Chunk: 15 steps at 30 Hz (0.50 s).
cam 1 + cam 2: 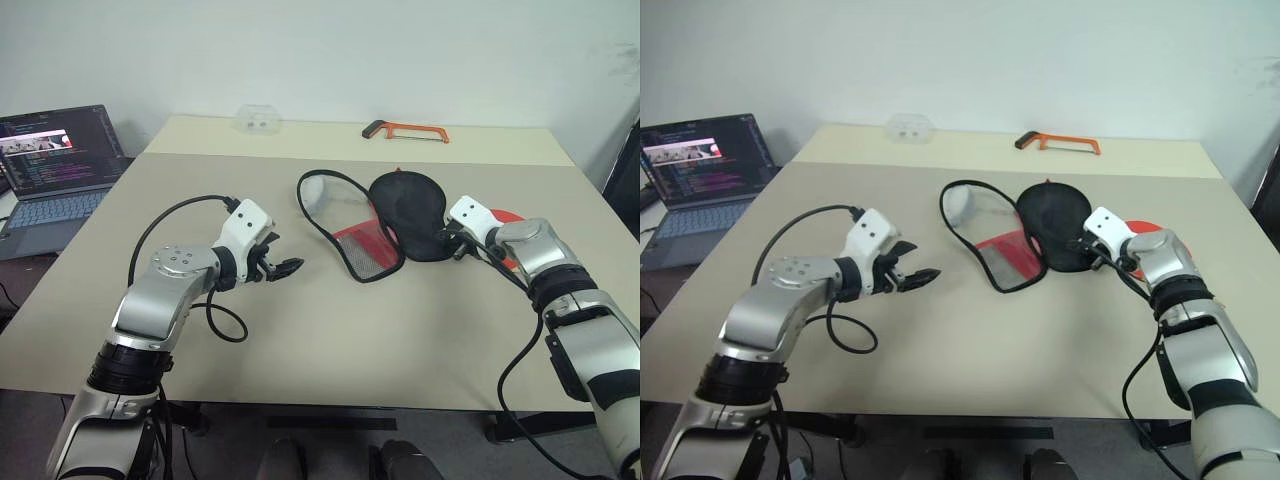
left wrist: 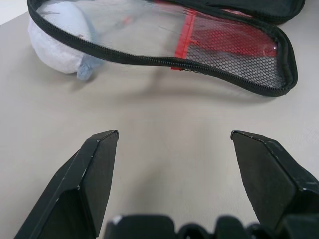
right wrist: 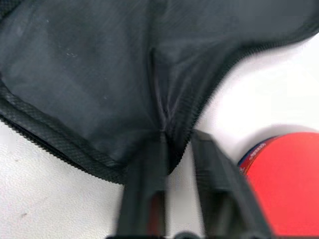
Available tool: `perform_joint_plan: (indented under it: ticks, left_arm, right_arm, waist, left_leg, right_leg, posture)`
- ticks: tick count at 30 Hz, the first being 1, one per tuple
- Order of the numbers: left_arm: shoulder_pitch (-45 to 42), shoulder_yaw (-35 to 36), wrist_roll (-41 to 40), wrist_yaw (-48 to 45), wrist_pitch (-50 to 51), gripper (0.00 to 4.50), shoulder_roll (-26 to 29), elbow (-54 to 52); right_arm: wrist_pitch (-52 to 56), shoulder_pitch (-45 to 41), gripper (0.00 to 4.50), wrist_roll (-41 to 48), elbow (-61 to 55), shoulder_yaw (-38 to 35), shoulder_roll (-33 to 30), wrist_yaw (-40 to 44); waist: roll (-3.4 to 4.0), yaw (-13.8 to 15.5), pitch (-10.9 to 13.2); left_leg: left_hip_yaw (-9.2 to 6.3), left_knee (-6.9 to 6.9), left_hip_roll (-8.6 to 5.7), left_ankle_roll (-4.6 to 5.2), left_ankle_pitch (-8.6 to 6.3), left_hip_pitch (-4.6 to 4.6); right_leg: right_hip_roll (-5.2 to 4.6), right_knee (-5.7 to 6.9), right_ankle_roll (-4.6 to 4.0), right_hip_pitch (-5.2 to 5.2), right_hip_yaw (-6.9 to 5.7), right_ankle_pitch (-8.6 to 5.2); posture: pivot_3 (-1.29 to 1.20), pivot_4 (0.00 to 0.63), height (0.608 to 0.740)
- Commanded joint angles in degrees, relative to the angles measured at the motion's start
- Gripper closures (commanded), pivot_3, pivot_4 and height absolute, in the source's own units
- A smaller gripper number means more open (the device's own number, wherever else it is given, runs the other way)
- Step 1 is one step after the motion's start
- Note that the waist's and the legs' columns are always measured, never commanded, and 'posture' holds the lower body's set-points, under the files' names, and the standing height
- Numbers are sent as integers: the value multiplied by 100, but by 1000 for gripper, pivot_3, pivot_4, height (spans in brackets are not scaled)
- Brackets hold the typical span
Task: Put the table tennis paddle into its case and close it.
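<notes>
At frame centre on the bench (image 1: 300,350): case (image 1: 385,215) unzipped, empty. Table tennis paddle (image 1: 503,218) outside, right of it. Right pincer (image 3: 174,149) parted at case fabric; left pincer (image 1: 283,265) open. Insertion, closing remain.

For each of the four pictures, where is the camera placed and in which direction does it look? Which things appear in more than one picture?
Left eye view: on the head, looking forward and down over the table; both arms show, with the left gripper and right gripper.
Right eye view: beside it, the same scene.
Left wrist view: on the left wrist, looking along its open fingers at the case.
Right wrist view: on the right wrist, at the case's black fabric and the table tennis paddle.
Shared: the case appears in all four views.
</notes>
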Motion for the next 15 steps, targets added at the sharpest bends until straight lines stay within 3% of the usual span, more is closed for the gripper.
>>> perform_joint_plan:
  ticks: [1, 5, 6, 9, 15]
  left_arm:
    - [-79, 100, -2, -17, -78, 537, 75, -185]
    - [-80, 141, -31, -123, -187, 537, 131, -114]
    - [-84, 151, -50, -157, -227, 537, 132, -96]
    - [-91, 141, -99, -296, -371, 537, 127, -48]
    - [-152, 0, -129, -456, -509, 537, 13, 26]
  right_arm:
    - [343, -119, 2159, 154, -530, -329, -172, 141]
    - [1429, 170, 949, 567, -1714, -1007, -708, 268]
    - [1701, 281, 949, 657, -1960, -1207, -867, 208]
    - [2363, 636, 57, 932, -2519, -1794, -1204, -25]
    - [2787, 1775, 57, 1283, -3123, -2606, -1874, -97]
  waist:
    - [1, 0, 0]
    - [10, 27, 6]
    - [10, 59, 6]
    - [10, 144, 6]
    - [10, 140, 6]
  left_leg:
    - [0, 0, 0, 0, 0, 0]
    - [1, -1, -1, 0, 0, -1]
    - [-1, -1, -1, 0, 0, -2]
    - [0, -1, -1, 0, -1, -5]
    - [4, 1, -4, 1, -1, -4]
  right_leg:
    - [0, 0, 0, 0, 0, 0]
    - [0, 0, 0, -2, 0, 0]
    - [-1, 0, 0, -2, -1, 0]
    - [-2, -6, -1, -2, -4, -1]
    - [-2, -5, 0, 0, 0, -1]
  posture:
    - [0, 150, 740]
    - [0, 150, 740]
    - [0, 150, 740]
    - [0, 150, 740]
    - [0, 150, 740]
